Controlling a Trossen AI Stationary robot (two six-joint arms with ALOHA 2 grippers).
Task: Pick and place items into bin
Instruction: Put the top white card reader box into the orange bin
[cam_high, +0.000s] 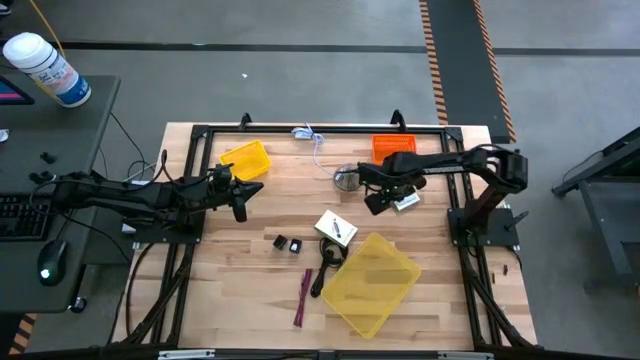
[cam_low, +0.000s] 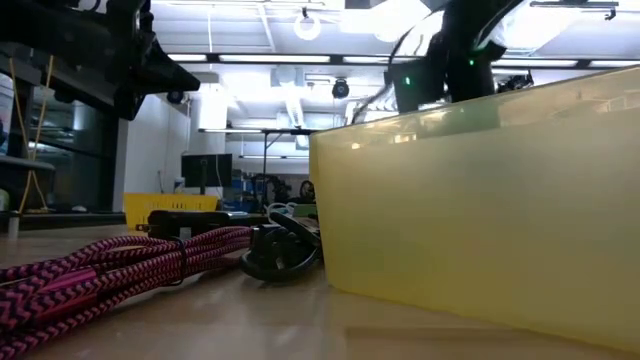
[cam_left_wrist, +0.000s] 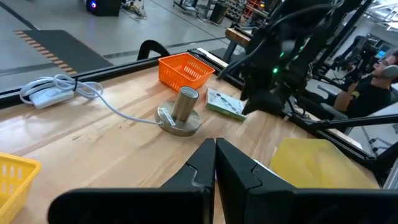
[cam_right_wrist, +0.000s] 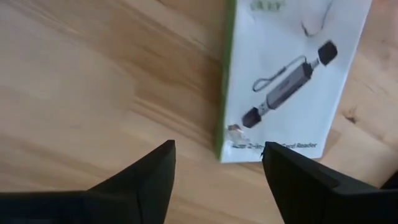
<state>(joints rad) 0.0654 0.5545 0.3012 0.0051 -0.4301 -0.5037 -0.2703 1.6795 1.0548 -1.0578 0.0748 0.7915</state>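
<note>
My right gripper (cam_high: 383, 203) is open and hovers just over one end of a white card (cam_high: 407, 202) that lies flat on the table; in the right wrist view that card (cam_right_wrist: 292, 74) bears a picture of a small adapter, and its corner lies between my fingers (cam_right_wrist: 217, 155). A second white card (cam_high: 336, 229), two tiny black cubes (cam_high: 287, 243), a black cable coil (cam_high: 328, 262) and a maroon braided cable bundle lie mid-table beside the yellow bin (cam_high: 375, 282). My left gripper (cam_high: 240, 196) is shut and empty at the left; its fingertips show closed in the left wrist view (cam_left_wrist: 214, 155).
A silver metal round base with a short cylinder on it stands just left of my right gripper. An orange basket (cam_high: 393, 148) and a small yellow basket (cam_high: 246, 160) sit near the far edge, with a white-blue cord (cam_high: 310, 135) between them. A black frame rims the table.
</note>
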